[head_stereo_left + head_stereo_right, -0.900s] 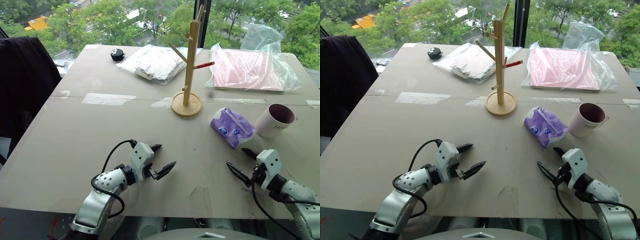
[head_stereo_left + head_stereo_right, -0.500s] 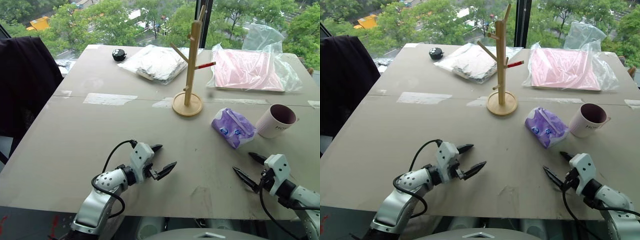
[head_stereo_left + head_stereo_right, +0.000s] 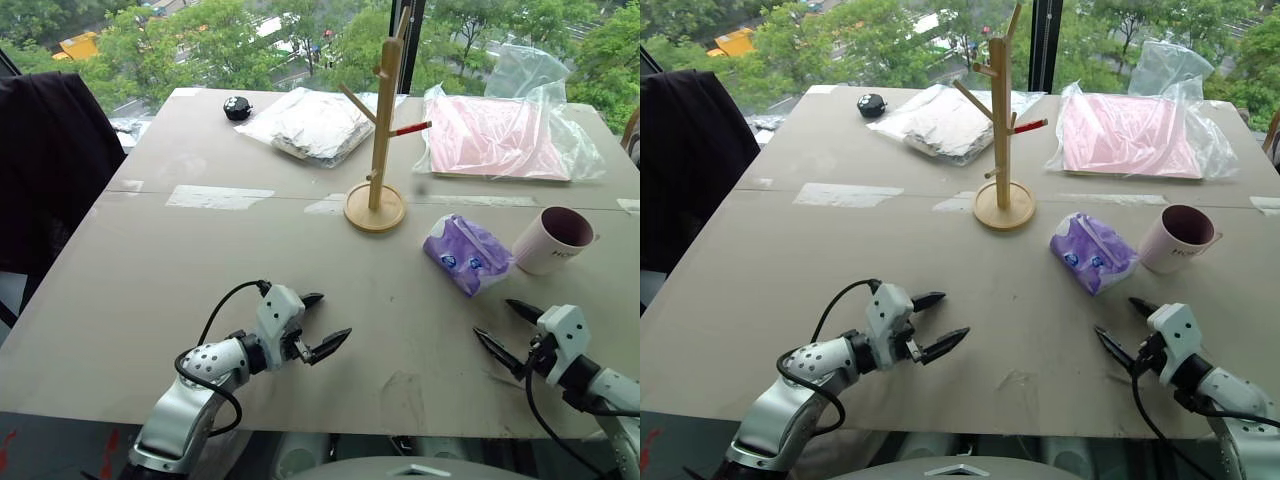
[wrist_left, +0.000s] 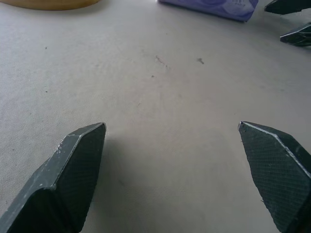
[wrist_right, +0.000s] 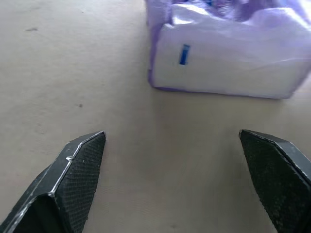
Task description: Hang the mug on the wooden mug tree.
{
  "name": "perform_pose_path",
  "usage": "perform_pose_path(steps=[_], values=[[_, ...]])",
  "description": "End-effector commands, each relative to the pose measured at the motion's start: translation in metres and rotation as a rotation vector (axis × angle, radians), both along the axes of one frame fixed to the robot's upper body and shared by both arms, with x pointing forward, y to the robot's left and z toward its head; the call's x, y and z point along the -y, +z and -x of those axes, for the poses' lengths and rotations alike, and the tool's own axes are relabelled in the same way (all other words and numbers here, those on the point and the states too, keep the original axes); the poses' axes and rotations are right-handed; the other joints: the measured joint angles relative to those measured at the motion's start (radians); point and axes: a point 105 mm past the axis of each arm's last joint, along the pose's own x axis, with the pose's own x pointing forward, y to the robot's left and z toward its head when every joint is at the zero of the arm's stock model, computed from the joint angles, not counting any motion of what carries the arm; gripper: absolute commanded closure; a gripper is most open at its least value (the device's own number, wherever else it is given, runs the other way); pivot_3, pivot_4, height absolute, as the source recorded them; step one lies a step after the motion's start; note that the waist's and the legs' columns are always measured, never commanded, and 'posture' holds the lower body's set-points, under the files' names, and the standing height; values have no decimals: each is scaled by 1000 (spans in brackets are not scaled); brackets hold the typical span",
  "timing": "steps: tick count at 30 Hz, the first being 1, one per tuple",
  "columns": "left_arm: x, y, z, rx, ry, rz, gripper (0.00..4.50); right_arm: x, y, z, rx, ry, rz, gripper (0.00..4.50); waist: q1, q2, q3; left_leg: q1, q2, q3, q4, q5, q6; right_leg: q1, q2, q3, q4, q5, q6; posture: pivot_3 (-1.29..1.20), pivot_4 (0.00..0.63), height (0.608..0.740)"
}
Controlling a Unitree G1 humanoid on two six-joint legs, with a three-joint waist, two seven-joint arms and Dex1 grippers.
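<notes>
The mug (image 3: 552, 240), pale with a dark maroon inside, stands upright at the right of the table. The wooden mug tree (image 3: 381, 130) rises from its round base (image 3: 375, 212) at the middle back, one peg red-tipped. My right gripper (image 3: 493, 320) hovers open near the front edge, in front of and left of the mug, empty. In the right wrist view its fingers (image 5: 80, 160) point at the purple packet. My left gripper (image 3: 330, 318) stands open and empty at the front middle-left. The left wrist view shows bare table between its fingers (image 4: 77, 160).
A purple packet (image 3: 465, 256) lies between the mug tree and the mug. Plastic bags with pink (image 3: 495, 135) and white (image 3: 310, 125) contents lie at the back. A small black object (image 3: 236, 107) sits far back left. A dark chair (image 3: 45, 170) stands beside the table's left edge.
My right gripper has drifted a little to the right along the front edge. The left gripper, mug and mug tree have kept their places.
</notes>
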Motion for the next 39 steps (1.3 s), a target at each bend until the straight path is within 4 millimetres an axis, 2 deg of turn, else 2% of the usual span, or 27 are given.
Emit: perform_pose_path(steps=[1,4,7,10,13,15,18,19,20,27,28,29,33,35,37,39], values=[[18,41,0,82,-142,84,0,-7,57,-13,161,43,29,50,-1,1,1,0,0,0,0,0,0,0,0,0,1,0,0,0,150,740],[28,64,-3,116,-227,114,0,-25,80,-35,191,66,12,50,-8,-1,3,1,0,0,2,0,0,0,3,1,3,0,0,0,150,740],[34,76,-5,133,-273,109,0,-37,73,-56,117,49,14,50,-8,-1,3,1,1,-1,3,0,0,0,7,2,4,0,-1,0,150,740],[37,85,-6,162,-292,92,0,-44,54,-74,-15,33,4,50,-3,-2,4,0,1,-2,3,0,0,0,10,2,4,0,-1,0,150,740],[38,90,-4,178,-299,77,0,-39,22,-73,-212,-2,66,50,1,-2,4,-1,1,-3,3,0,0,-1,9,1,3,0,-1,0,150,740],[36,91,-3,187,-295,61,0,-33,-3,-63,-374,-5,135,50,-1,-2,4,-2,1,-3,3,0,0,-1,7,1,2,0,-1,0,150,740],[36,88,-5,183,-286,60,0,-33,-14,-56,-457,-4,163,50,2,-6,2,-2,-1,-3,3,0,0,1,5,1,0,0,-1,0,150,740],[36,87,-4,179,-285,62,0,-34,-13,-58,-451,-10,158,585,2,-7,1,-1,-1,-5,3,0,0,3,5,-1,-1,0,-1,0,150,740],[37,85,-4,176,-285,63,0,-35,-12,-58,-447,-3,162,866,3,-8,1,0,-1,-7,3,0,0,5,5,-2,-2,0,-1,0,150,740],[36,79,-2,163,-303,50,0,-39,-5,-67,-373,-6,163,3803,-3,-9,0,2,-1,-8,4,0,0,8,6,-3,0,0,-1,0,150,740],[36,78,-1,160,-308,48,0,-40,-3,-67,-364,-1,158,4094,-3,-9,0,3,-1,-8,4,0,0,8,6,-3,0,0,-1,0,150,740],[35,78,0,155,-312,48,0,-42,0,-66,-352,9,146,4239,-4,-9,0,3,-1,-9,4,0,0,8,6,-3,0,0,-1,0,150,740],[35,76,3,146,-332,42,0,-49,12,-56,-282,102,141,4240,1,-9,0,2,-1,-9,4,0,0,7,6,-3,1,0,-1,0,150,740],[37,74,7,134,-385,28,0,-47,20,-36,-283,157,132,4240,2,-8,1,1,-1,-10,4,0,0,7,6,-4,0,0,-1,0,150,740],[40,73,9,126,-444,24,0,-36,26,-17,-292,161,130,4240,10,-6,1,0,-1,-11,4,0,0,7,6,-5,0,0,0,0,150,740],[48,72,10,126,-526,13,0,-12,32,1,-306,84,149,4240,17,-6,2,0,-1,-11,4,0,0,7,5,-6,-1,-1,1,0,150,740]])
